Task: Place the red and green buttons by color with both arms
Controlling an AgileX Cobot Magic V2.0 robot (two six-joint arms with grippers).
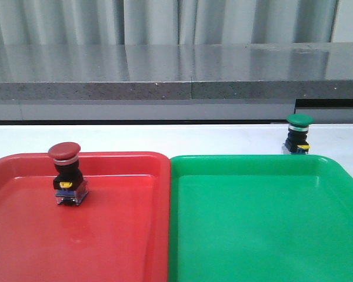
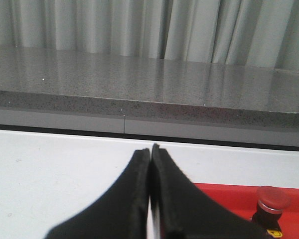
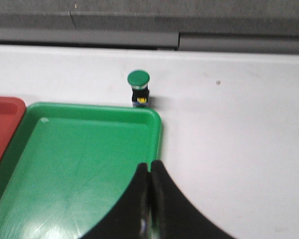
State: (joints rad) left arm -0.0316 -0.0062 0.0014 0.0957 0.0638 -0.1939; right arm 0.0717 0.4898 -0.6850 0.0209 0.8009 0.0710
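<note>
While the red button already stands upright inside the red tray, the green button sits on the table just beyond the green tray. Left gripper and right gripper are both closed and empty, so half the task remains.

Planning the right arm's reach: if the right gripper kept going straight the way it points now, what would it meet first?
Probably the far rim of the green plastic tray, then bare white table. The right gripper, fingers closed, hangs over that tray; the green mushroom-head button stands just beyond the rim, slightly off its line. Depth is unclear.
</note>
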